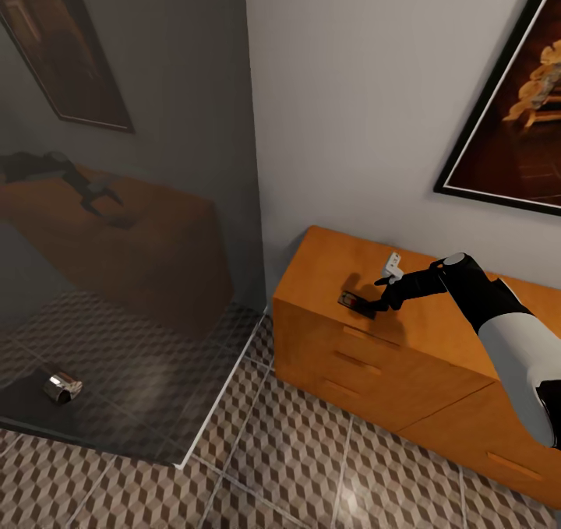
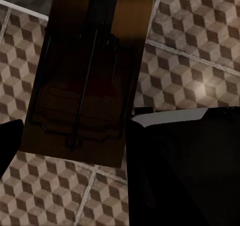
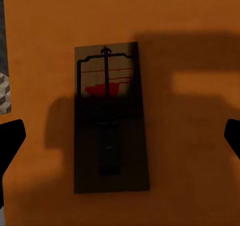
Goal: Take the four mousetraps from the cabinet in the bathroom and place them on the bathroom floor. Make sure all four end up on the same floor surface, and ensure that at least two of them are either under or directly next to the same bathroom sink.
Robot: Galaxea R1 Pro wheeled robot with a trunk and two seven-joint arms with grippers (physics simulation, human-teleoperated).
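A mousetrap (image 3: 111, 118) is found lying flat on the top of the cabinet (image 1: 327, 276), near its left front corner, with the red mark toward one end. The right gripper (image 1: 372, 301) is held directly above it, its fingers (image 3: 11, 138) spread wide on either side of the board and apart from it; this placement is judged to be the alignment for a grasp across the trap's narrow width. The right arm is seen extended leftward from the robot over the cabinet top, wrist bent downward so that the gripper points at the wood.

A second mousetrap (image 2: 85, 76) is seen close against the left wrist camera, suspended over the bathroom floor (image 2: 195, 51). It is judged to be held by the left gripper (image 2: 70, 151) for carriage, though closure on it cannot be confirmed; the left arm's pose cannot be assessed.
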